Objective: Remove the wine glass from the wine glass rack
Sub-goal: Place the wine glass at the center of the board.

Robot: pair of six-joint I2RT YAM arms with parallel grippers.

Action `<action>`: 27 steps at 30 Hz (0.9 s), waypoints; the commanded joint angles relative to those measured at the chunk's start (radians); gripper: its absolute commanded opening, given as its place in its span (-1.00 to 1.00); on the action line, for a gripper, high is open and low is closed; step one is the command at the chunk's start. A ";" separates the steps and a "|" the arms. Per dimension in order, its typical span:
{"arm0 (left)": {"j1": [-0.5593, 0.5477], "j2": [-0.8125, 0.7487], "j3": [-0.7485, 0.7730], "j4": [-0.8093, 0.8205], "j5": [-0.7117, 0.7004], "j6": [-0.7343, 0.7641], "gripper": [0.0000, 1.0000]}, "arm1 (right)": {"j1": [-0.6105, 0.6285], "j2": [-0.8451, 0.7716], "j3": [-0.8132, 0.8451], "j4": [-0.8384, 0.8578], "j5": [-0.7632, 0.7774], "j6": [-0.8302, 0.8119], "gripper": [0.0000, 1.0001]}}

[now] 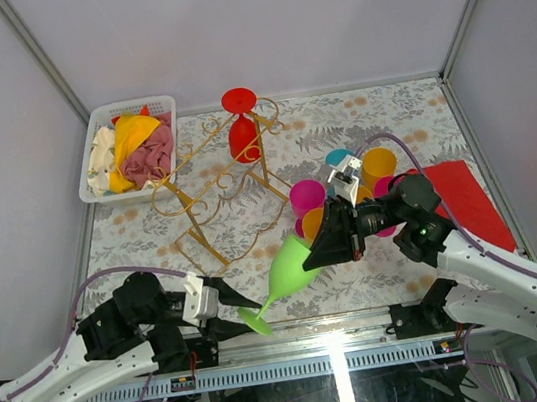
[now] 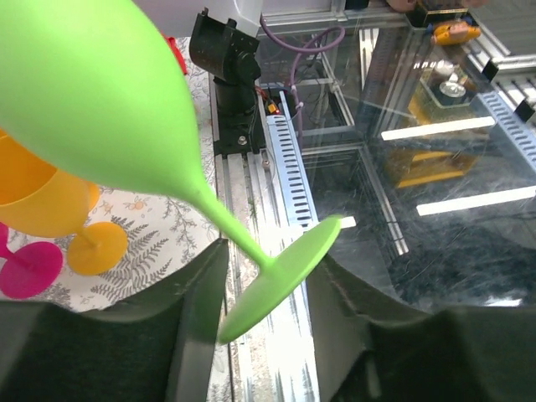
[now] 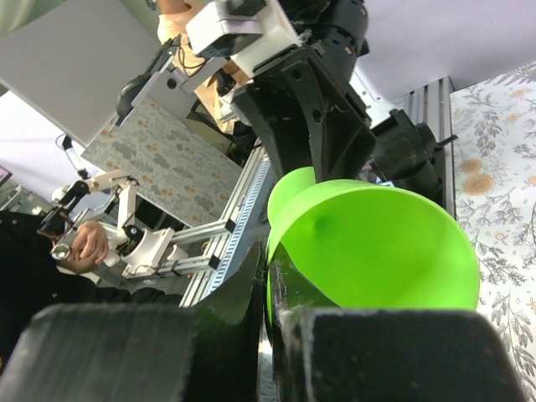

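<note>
From above, the counter (image 1: 408,119) shows a leafy floral print. Near its front edge a glossy green wine glass (image 1: 284,271) is tilted between the 2 arms, bowl toward the right and flat round foot toward the left, well apart from the wine glass rack (image 1: 210,184). The rack is a thin gold wire frame with curled scroll ends and carries a red wine glass (image 1: 242,134) at its far end. The right pincer (image 1: 327,243) meets the green bowl's rim and the left pincer (image 1: 235,302) sits at the foot. A white slotted basket (image 1: 90,157) holds crumpled cloths. In the left wrist view, the left pincer (image 2: 268,260) stands parted, its matte black fingers (image 2: 197,318) on either side of the slim stem and disc-shaped foot (image 2: 280,276) without clamping them. An orange glass (image 2: 42,201) stands on the counter behind. In the right wrist view, the right pincer (image 3: 268,276) is closed on the green wine glass (image 3: 377,243), with 1 finger inside the smooth curved bowl, 1 outside, and the thin rim pinched between them.
</note>
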 commanded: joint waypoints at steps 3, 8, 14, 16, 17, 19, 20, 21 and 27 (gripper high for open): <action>0.004 -0.013 0.023 0.072 -0.047 -0.064 0.10 | 0.012 -0.014 0.057 -0.177 0.090 -0.142 -1.00; 0.004 -0.023 0.063 0.023 -0.064 -0.090 0.38 | 0.038 -0.016 0.103 -0.359 0.159 -0.255 -1.00; 0.004 -0.062 0.085 -0.016 -0.132 -0.114 0.94 | 0.079 -0.004 0.137 -0.470 0.236 -0.328 -1.00; 0.004 -0.070 0.088 -0.017 -0.152 -0.127 1.00 | 0.099 0.007 0.158 -0.521 0.282 -0.355 -1.00; 0.004 -0.072 0.089 -0.017 -0.159 -0.133 1.00 | 0.119 0.017 0.173 -0.558 0.321 -0.378 -1.00; 0.004 -0.070 0.097 -0.015 -0.181 -0.146 1.00 | 0.174 0.040 0.208 -0.643 0.445 -0.443 -1.00; 0.004 -0.067 0.102 -0.014 -0.200 -0.162 1.00 | 0.206 0.055 0.229 -0.684 0.520 -0.480 -1.00; 0.004 -0.062 0.109 -0.013 -0.235 -0.178 1.00 | 0.245 0.070 0.250 -0.724 0.599 -0.517 -1.00; 0.003 0.013 0.210 -0.089 -0.444 -0.365 1.00 | 0.416 0.185 0.363 -0.915 0.946 -0.651 -1.00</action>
